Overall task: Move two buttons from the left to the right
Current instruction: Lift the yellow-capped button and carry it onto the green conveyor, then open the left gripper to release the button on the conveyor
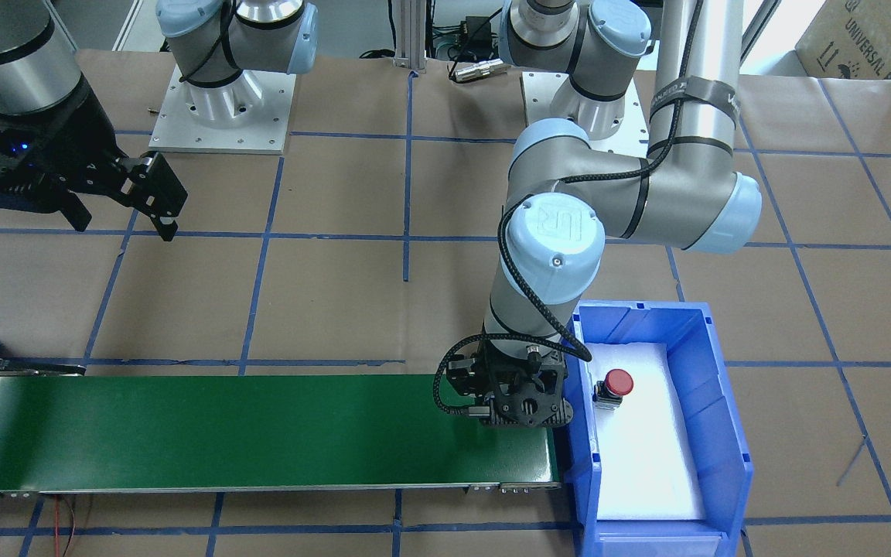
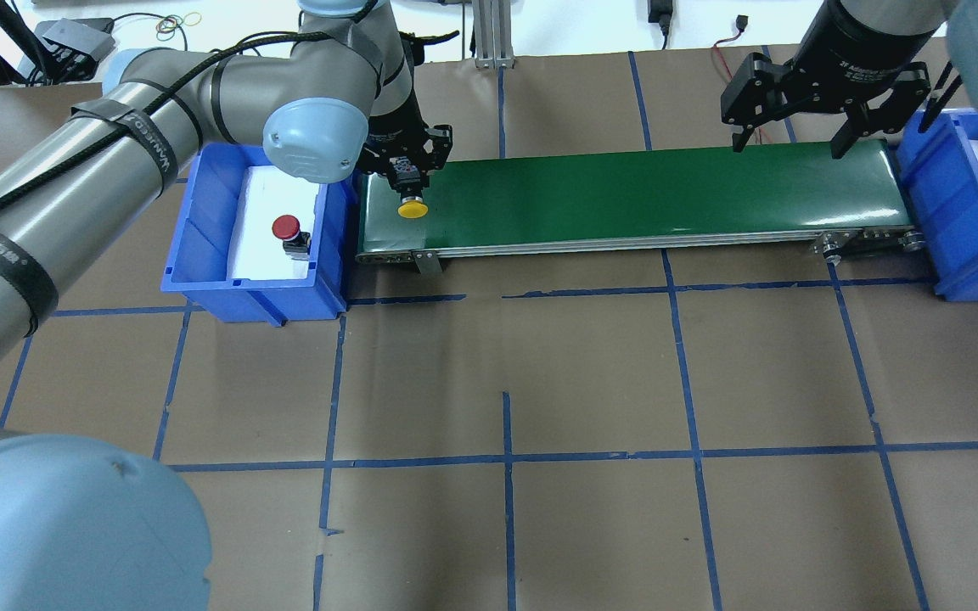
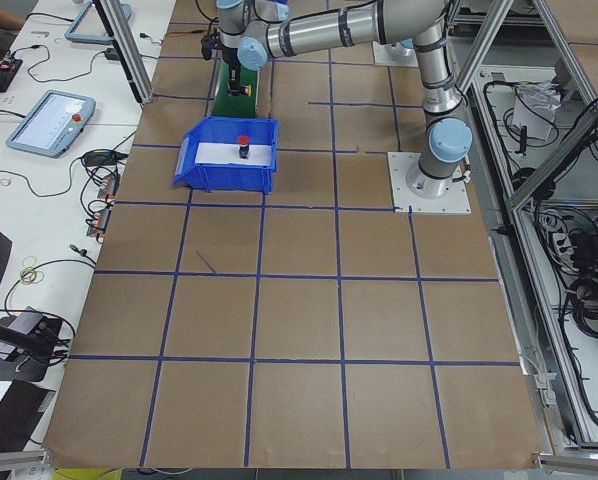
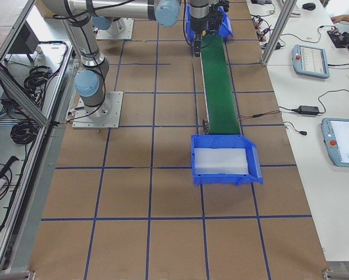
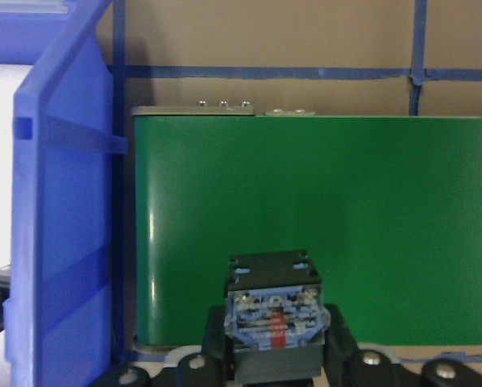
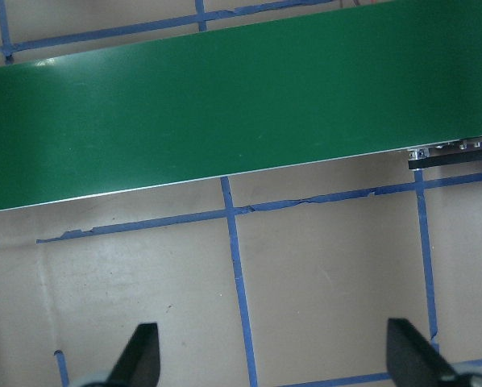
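My left gripper (image 2: 408, 176) is shut on the yellow button (image 2: 410, 209) and holds it over the left end of the green conveyor belt (image 2: 642, 195). Its black-and-grey switch block (image 5: 273, 314) sits between the fingers in the left wrist view. In the front view the gripper (image 1: 527, 404) hides this button. The red button (image 2: 287, 229) stands in the left blue bin (image 2: 200, 212) on white foam, and also shows in the front view (image 1: 617, 383). My right gripper (image 2: 786, 146) is open and empty, above the belt's right end.
A second blue bin (image 2: 977, 212) with white foam stands past the belt's right end. The belt (image 1: 221, 429) is bare along its length. Brown paper with blue tape lines covers the table (image 2: 506, 382). The arm bases stand behind the belt.
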Tool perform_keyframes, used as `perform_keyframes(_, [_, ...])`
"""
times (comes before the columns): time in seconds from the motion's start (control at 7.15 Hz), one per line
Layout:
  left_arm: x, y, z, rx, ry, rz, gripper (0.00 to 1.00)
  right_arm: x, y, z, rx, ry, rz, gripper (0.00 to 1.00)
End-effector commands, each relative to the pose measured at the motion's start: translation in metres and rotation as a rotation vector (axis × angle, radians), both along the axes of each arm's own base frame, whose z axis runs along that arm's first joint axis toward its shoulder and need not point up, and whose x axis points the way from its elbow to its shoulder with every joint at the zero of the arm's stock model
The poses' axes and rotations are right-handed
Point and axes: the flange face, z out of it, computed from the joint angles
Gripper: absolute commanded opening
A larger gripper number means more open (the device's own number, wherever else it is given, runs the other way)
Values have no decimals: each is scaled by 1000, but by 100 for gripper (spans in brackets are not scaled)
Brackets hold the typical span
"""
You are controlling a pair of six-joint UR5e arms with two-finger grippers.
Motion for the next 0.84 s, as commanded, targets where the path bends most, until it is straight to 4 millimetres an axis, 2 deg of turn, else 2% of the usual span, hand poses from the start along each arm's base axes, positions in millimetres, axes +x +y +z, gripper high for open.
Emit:
perform_keyframes(0.0, [-4, -7, -12, 8, 25, -10, 0, -2, -6, 8, -12, 4, -14, 100])
perform_keyframes(0.14, [-5, -12, -28, 19, 26, -17, 0, -2, -8, 8, -17, -3, -15, 100])
perform_keyframes(0.28, [-6, -15, -35, 16, 25, -25, 0, -2, -15, 8, -20, -6, -29, 100])
perform_keyframes(0.7, [-8, -21, -44, 16, 45, -35, 0, -3, -35, 15, -37, -8, -48, 100])
